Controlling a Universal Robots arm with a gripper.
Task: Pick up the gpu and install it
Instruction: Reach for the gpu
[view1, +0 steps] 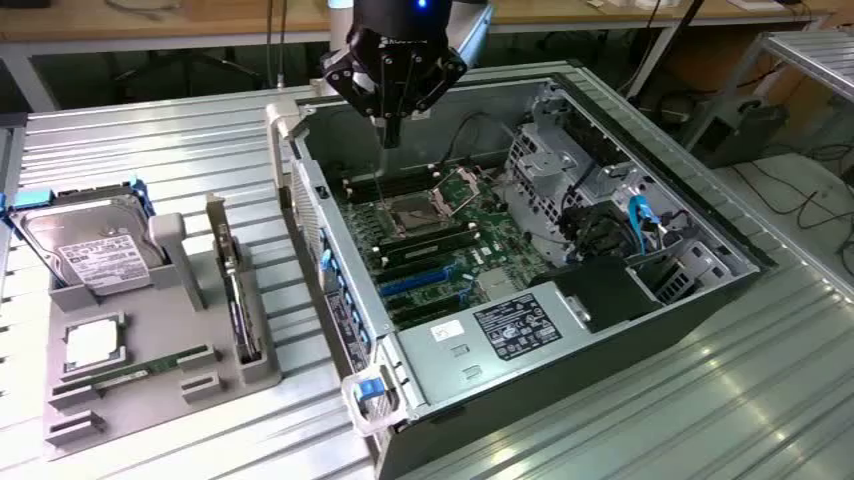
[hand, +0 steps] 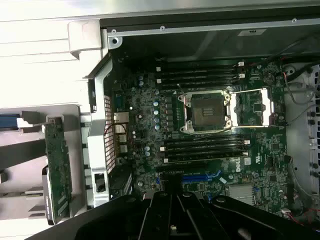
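Over grey metal case, black pincer; slim gpu edgewise.

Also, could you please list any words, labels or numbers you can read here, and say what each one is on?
"DELL", probably: white print on the motherboard, turned sideways and not sharp.
Hard drive label: printed text, too small to read.
Power supply black label: too small to read.
White sticker beside that label: too small to read.
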